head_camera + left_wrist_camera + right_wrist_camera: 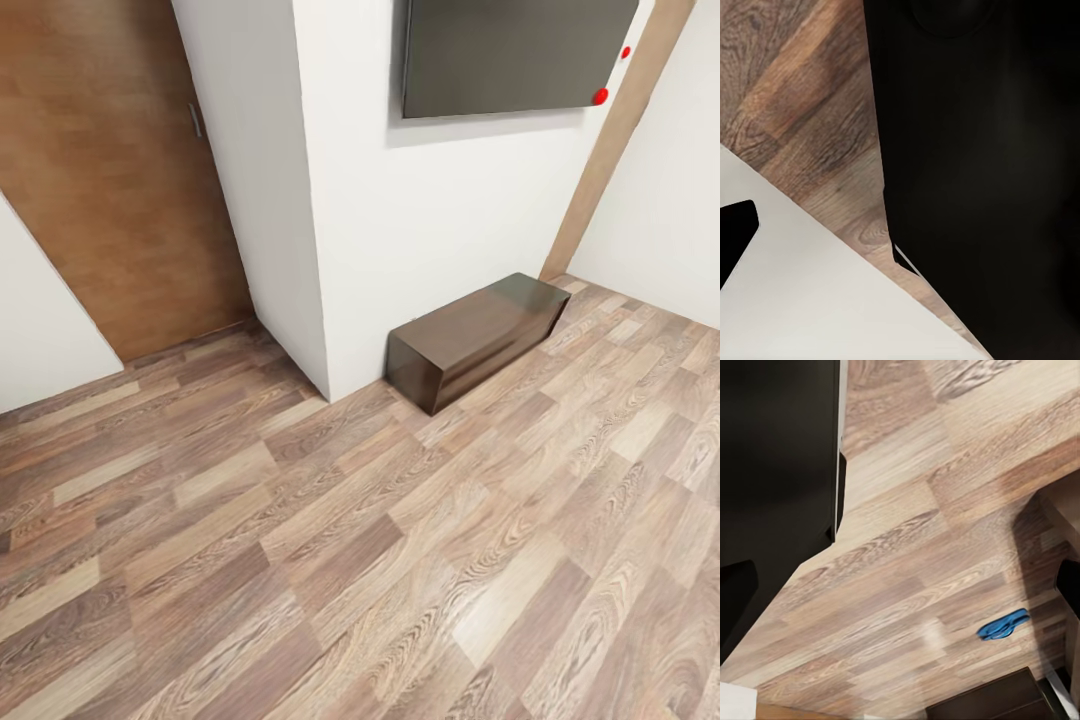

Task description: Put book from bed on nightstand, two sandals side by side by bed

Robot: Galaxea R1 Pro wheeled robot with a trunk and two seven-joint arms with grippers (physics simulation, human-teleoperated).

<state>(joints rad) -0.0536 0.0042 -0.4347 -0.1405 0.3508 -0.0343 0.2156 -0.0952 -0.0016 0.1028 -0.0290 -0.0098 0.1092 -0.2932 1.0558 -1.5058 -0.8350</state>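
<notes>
I can't tell whether my grippers are spread or pressed together, but one blue sandal (1003, 625) lies flat on the plank floor (945, 510) near dark furniture, probably light and floppy, so I'd pinch it at the sole's edge.

Left wrist view: robot body (982, 150) is a large matte black panel, flat, no visible screws or markings, with a thin pale edge strip low on its border. Beside it, a smooth off-white angular shell (817, 300). Right wrist view: same black housing (772, 457), straight edge with a pale trim line.
</notes>
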